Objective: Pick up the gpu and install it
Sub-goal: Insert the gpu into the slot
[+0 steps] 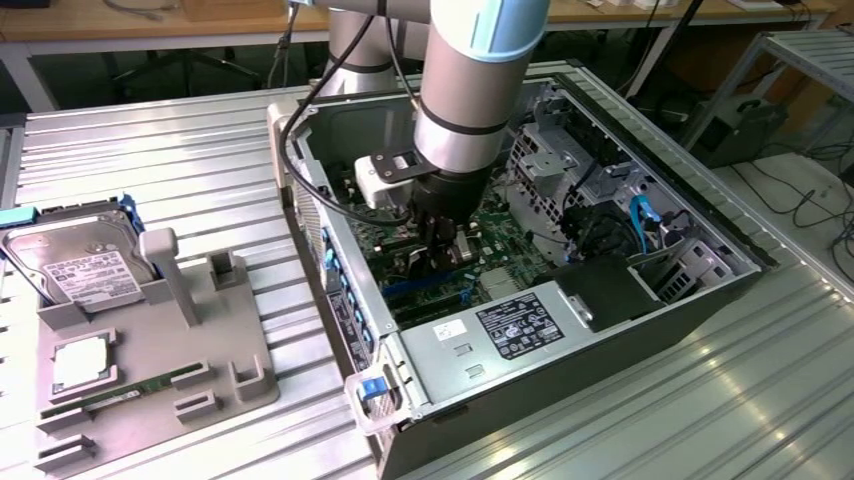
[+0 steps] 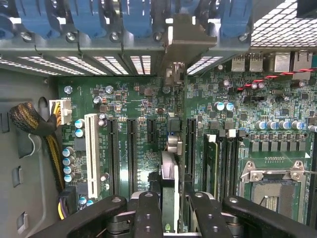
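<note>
The gpu (image 2: 169, 174) shows edge-on in the wrist view, a thin dark card standing upright over the green motherboard (image 2: 143, 106). It runs between two black slots. Its pale metal bracket (image 2: 184, 35) lies against the slotted rear wall of the case. My gripper (image 2: 171, 214) is shut on the card's near end, one black finger on each side. Whether the card sits fully in a slot I cannot tell. In the exterior view, my gripper (image 1: 441, 252) reaches straight down into the open computer case (image 1: 534, 330), over the motherboard.
Blue slot clips (image 2: 84, 17) line the case's rear wall. A braided cable bundle (image 2: 29, 121) and a white slot (image 2: 91, 153) lie to one side, the CPU socket (image 2: 272, 191) to the other. Outside the case, a grey fixture (image 1: 234, 385) holds a hard drive (image 1: 80, 270) and a RAM stick (image 1: 114, 400).
</note>
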Motion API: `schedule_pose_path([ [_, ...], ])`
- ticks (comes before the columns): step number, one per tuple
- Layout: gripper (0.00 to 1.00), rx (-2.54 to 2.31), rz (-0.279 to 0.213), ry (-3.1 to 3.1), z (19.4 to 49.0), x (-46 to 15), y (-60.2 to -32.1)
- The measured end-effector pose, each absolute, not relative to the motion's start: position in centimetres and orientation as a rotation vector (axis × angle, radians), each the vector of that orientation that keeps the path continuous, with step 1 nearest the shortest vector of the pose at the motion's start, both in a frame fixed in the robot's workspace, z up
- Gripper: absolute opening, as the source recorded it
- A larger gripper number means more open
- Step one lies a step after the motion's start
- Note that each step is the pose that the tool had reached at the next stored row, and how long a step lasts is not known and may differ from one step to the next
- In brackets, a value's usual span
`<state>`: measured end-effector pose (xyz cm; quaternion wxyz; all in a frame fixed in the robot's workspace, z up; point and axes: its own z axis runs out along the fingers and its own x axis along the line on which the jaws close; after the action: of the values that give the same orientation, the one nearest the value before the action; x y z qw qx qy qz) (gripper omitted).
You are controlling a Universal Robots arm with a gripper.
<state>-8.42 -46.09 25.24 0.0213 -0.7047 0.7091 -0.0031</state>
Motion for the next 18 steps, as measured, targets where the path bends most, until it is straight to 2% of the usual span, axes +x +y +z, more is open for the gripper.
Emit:
schedule_pose_path([
  [18, 0.27, -2.185, -0.009, 2.198, 23.2, -8.4, -46.1],
])
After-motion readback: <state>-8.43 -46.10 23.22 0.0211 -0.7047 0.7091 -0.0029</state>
